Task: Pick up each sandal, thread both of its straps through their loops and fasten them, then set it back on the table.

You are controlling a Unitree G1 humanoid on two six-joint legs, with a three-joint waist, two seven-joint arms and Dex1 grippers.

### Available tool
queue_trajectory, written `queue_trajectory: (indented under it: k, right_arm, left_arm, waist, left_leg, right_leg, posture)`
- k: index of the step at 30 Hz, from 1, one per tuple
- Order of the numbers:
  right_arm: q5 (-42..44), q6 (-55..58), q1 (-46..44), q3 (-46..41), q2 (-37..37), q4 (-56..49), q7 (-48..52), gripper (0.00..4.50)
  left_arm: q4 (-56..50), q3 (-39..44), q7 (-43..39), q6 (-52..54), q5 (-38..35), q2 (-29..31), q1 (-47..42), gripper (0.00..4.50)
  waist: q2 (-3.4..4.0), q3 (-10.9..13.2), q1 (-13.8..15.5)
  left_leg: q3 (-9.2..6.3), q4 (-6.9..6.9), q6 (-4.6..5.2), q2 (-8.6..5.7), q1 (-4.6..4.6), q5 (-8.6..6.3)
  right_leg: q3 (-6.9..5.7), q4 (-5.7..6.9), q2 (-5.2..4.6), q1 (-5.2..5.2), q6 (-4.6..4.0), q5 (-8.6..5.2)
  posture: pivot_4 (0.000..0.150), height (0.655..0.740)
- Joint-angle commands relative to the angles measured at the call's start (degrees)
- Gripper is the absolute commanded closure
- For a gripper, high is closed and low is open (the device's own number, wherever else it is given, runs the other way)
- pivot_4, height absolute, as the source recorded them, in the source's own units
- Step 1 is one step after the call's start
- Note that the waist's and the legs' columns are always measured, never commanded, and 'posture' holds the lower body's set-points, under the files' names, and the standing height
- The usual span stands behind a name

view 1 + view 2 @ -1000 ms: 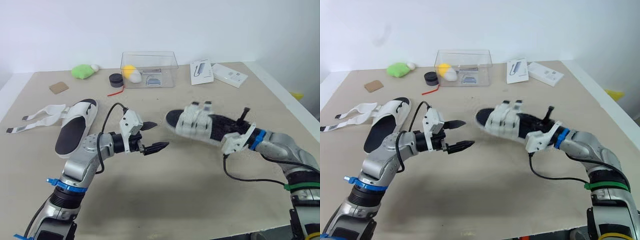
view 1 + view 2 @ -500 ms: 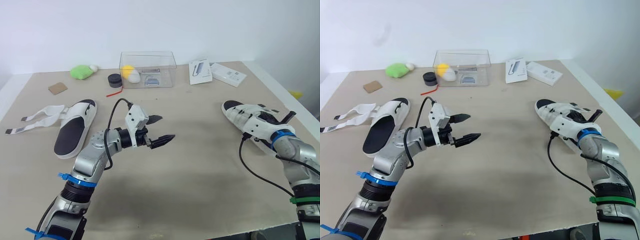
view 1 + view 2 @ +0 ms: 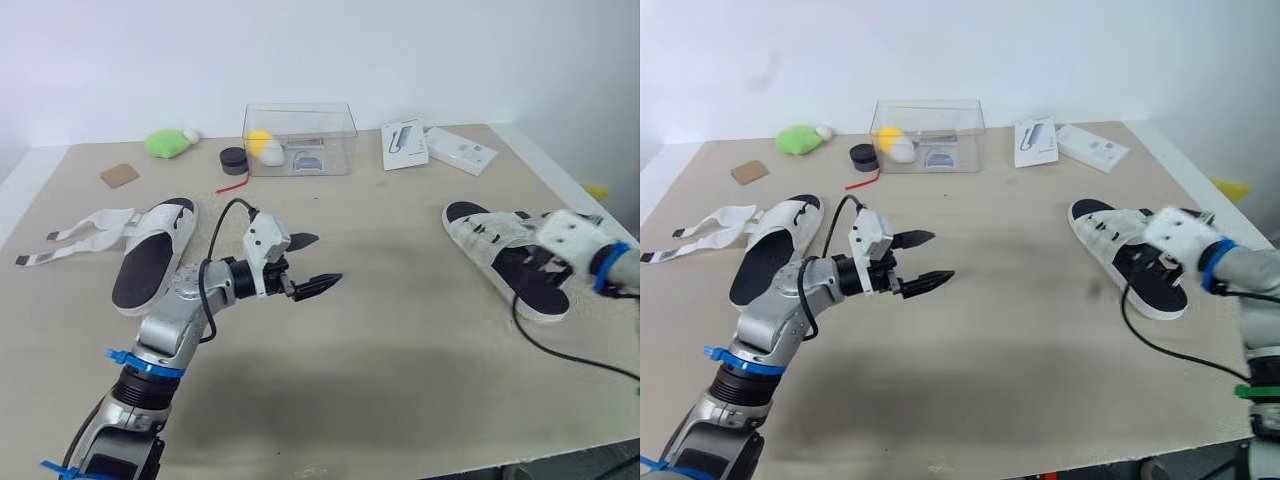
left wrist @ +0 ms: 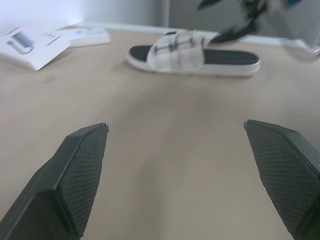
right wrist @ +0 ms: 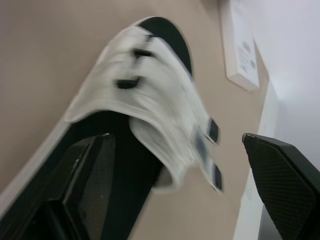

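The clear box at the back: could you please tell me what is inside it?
Inside the clear box lie a yellow ball, partly covered by a white rounded thing, and a small grey-blue item I cannot identify.

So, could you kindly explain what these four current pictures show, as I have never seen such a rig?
This is a humanoid robot with two arms, each ending in a black two-fingered gripper. The two wide pictures come from cameras in its head, looking down over a table. The other two come from cameras on its wrists, looking along the fingers. Two sandals lie on the table: the strapped sandal on the robot's right and the open sandal, its straps spread loose, on its left. A clear box and two white boxes sit at the back. The left gripper hovers open mid-table, and the right gripper is open close by the strapped sandal. Neither holds anything.
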Motion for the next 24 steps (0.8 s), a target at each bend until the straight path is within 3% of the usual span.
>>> queue_trajectory:
  k: [1,4,10,16,24]
  right_arm:
    - [17.5,19.8,-2.5,-4.7,-4.0,-8.2,14.7,0.03]
    - [28.7,33.5,-5.9,-4.9,-3.6,-14.7,17.9,0.03]
    - [39.7,43.3,-16.2,-1.2,10.6,-23.5,9.7,0.03]
    - [41.7,42.7,-18.9,4.2,19.6,-26.9,6.4,0.03]
    - [40.2,39.6,-19.3,7.5,20.4,-27.1,6.8,0.03]
  left_arm:
    - [-3.3,4.9,1.7,-0.3,0.6,4.1,1.2,0.0]
    - [-4.2,7.6,5.0,0.1,2.1,6.7,1.5,0.0]
    - [-5.1,12.5,16.0,-0.1,13.7,14.2,5.4,0.0]
    - [-3.7,18.9,25.4,-0.2,20.5,16.9,7.8,0.0]
    - [-1.1,16.8,26.4,-2.1,26.4,19.4,11.0,0.0]
  waist:
    - [0.01,0.0,-0.1]
    - [-0.01,0.0,0.1]
    - [-0.14,0.1,-0.1]
    - [-0.16,0.1,0.8]
    - [-0.2,0.1,1.6]
  left_leg:
    - [-0.01,0.0,0.0,0.1,0.03,0.0]
    - [-0.13,0.07,0.0,0.36,0.03,0.0]
    - [-0.18,0.18,-0.01,0.48,0.1,0.01]
    - [-0.22,0.18,-0.04,0.5,-0.27,0.01]
    - [-0.13,0.33,0.0,0.08,-1.12,-0.1]
  right_leg:
    - [0.01,0.0,0.07,0.0,-0.03,0.0]
    - [-0.14,0.01,0.27,0.04,0.05,-0.08]
    - [-0.04,0.05,0.58,0.0,-0.09,0.11]
    - [-0.18,0.11,0.42,-0.28,-0.19,0.06]
    - [-0.32,0.2,-0.2,-1.04,-0.2,0.23]
  posture:
    - [0.15,0.74]
    - [0.15,0.74]
    - [0.15,0.74]
    - [0.15,0.74]
    - [0.15,0.74]
